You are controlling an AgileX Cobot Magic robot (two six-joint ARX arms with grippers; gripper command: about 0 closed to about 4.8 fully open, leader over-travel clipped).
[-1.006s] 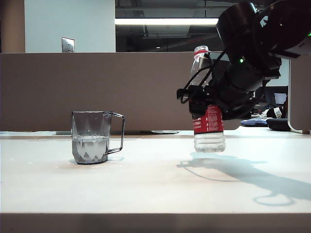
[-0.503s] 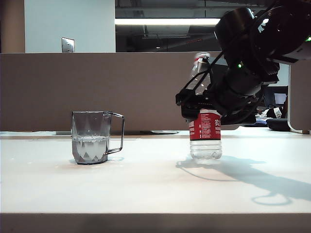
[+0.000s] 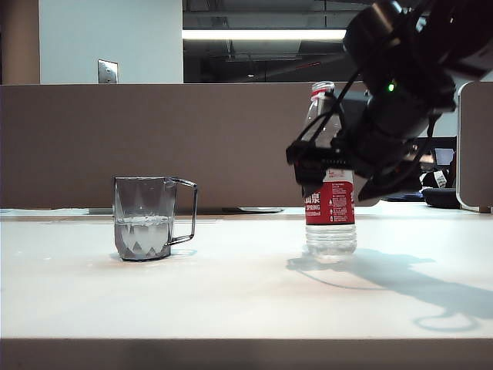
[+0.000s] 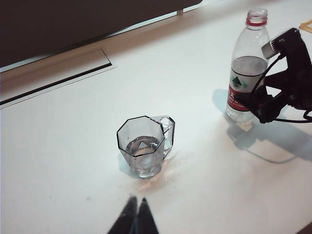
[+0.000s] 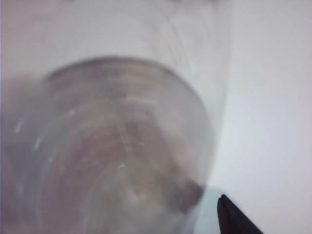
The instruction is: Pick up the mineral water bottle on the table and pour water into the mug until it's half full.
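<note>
Mineral water bottle upright on counter, between released right gripper jaws.
Probably untouched; mug nearer clenched left gripper.

There is one mineral water bottle on the bench, and one mug. The bench itself is one. Two grippers are counted: the left gripper, with its two fingers pressed together, and the right gripper, with its fingers spread at the bottle. One wall plate is seen behind.
</note>
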